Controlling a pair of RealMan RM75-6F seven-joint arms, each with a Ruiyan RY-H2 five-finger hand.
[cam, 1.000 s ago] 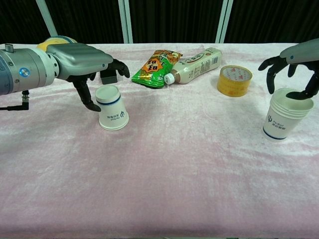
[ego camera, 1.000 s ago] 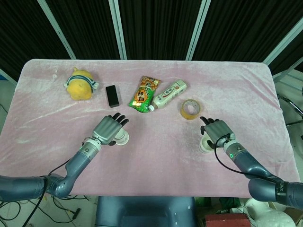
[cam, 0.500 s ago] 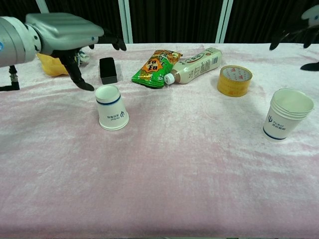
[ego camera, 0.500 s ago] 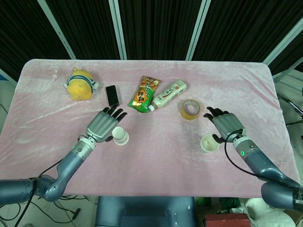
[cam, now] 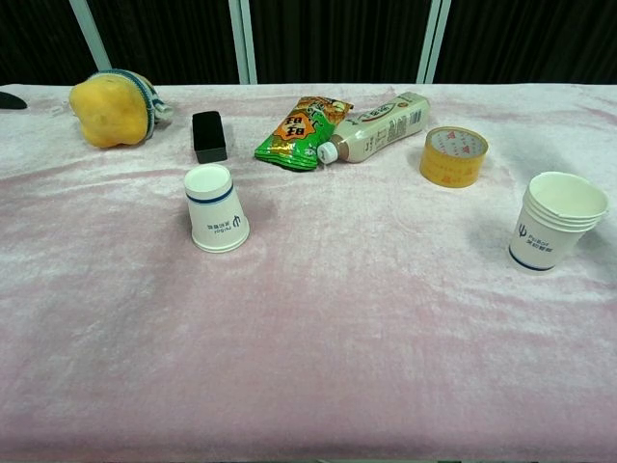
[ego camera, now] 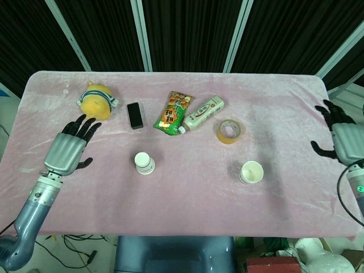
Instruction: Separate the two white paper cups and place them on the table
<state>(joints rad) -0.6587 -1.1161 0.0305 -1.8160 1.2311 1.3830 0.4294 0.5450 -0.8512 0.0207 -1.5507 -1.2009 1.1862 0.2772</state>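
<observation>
One white paper cup [ego camera: 144,163] [cam: 216,208] stands upside down on the pink table, left of centre. The other white paper cup [ego camera: 251,172] [cam: 556,222] stands upright to the right, mouth up. My left hand [ego camera: 70,149] hovers far to the left of the inverted cup, fingers spread, holding nothing. Over the table's right edge my right hand [ego camera: 340,135] is open too, well clear of the upright cup. Only a dark fingertip of the left hand shows at the chest view's left edge.
Along the back lie a yellow plush toy [ego camera: 96,101] [cam: 109,107], a black box [ego camera: 135,115] [cam: 208,135], a green snack bag [ego camera: 174,112] [cam: 303,130], a lying bottle [ego camera: 202,113] [cam: 378,125] and a tape roll [ego camera: 228,131] [cam: 454,155].
Both hands have let go of the cups and drawn away outward, the left to the left, the right to the table's right edge. The cups stay standing where they were set.
</observation>
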